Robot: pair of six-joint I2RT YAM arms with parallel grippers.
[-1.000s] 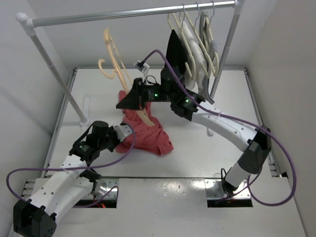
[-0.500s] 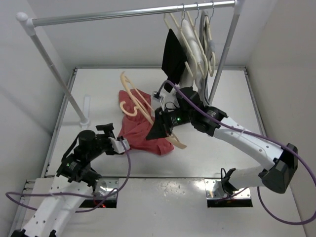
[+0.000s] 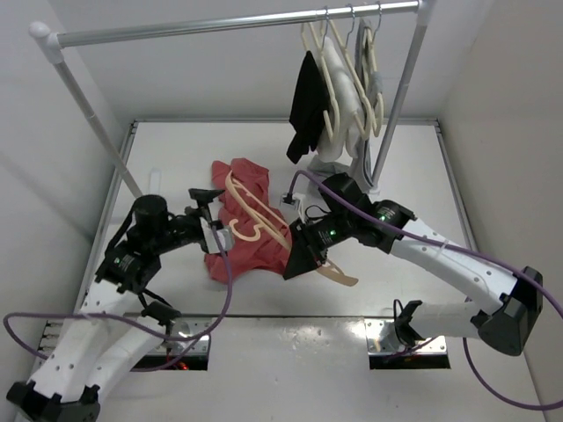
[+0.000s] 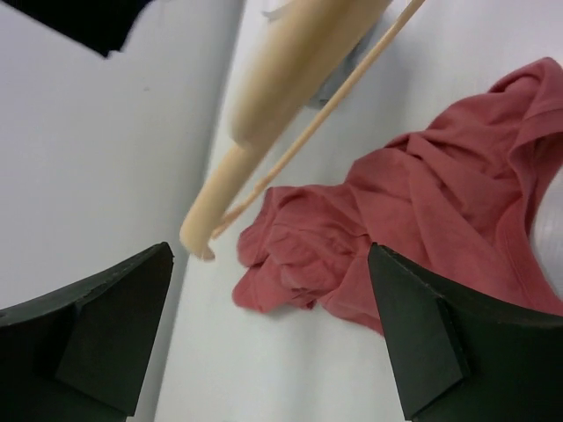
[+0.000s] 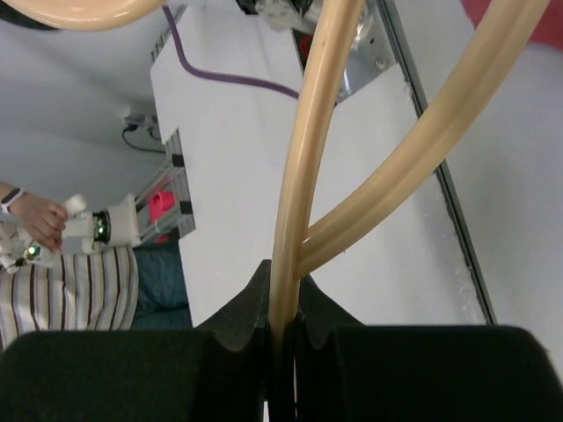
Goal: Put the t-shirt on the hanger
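The red t-shirt lies crumpled on the white table, left of centre, and shows in the left wrist view as a bunched heap. The peach hanger is held slanted over it, hook toward the left, one arm reaching the near right. My right gripper is shut on the hanger's thin bar, which runs up from between its jaws. My left gripper stands wide open at the shirt's left edge with nothing between its fingers. The hanger's end hangs above them.
A metal rail spans the back on two posts, one slanting down at the left and one at the right. Cream hangers and a black garment hang at its right end.
My left gripper has opened, let go of the t-shirt and risen. My right arm has brought the hanger down and forward above the shirt.
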